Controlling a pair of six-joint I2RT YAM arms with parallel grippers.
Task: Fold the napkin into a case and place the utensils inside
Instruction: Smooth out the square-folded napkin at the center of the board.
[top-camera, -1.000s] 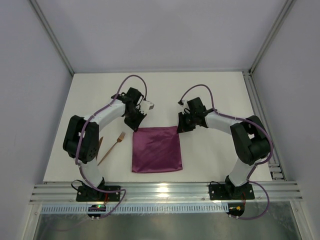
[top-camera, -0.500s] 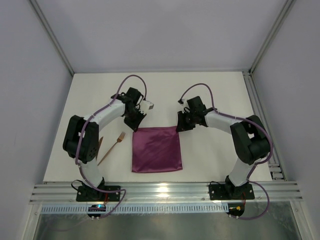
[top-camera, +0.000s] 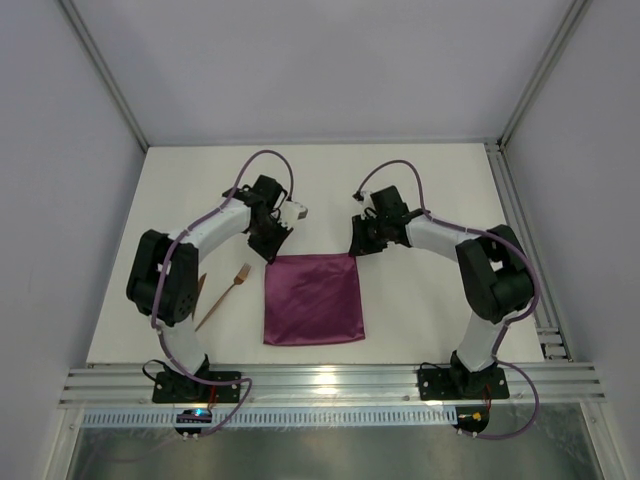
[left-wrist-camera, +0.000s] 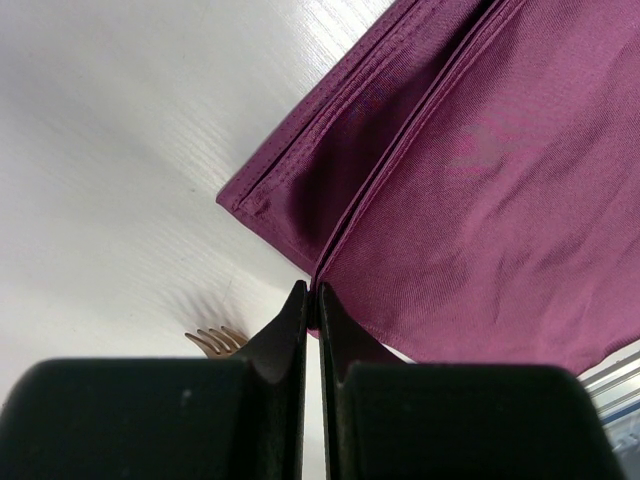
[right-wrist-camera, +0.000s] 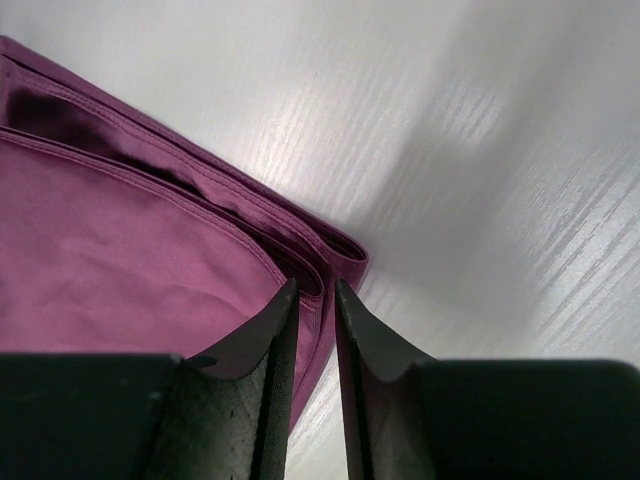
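Napkin (top-camera: 312, 298) looks soft, light, layers likely slip. Left gripper (left-wrist-camera: 312, 293) pinches edge. Right gripper (right-wrist-camera: 315, 292) parted (narrowly) just above hemmed corner - best hold there.

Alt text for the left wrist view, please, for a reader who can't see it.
The left pincer, shut, pinches the corner of the top layer of a folded plum-purple napkin lying on a white table. The tines of a copper fork peek out just beside it.
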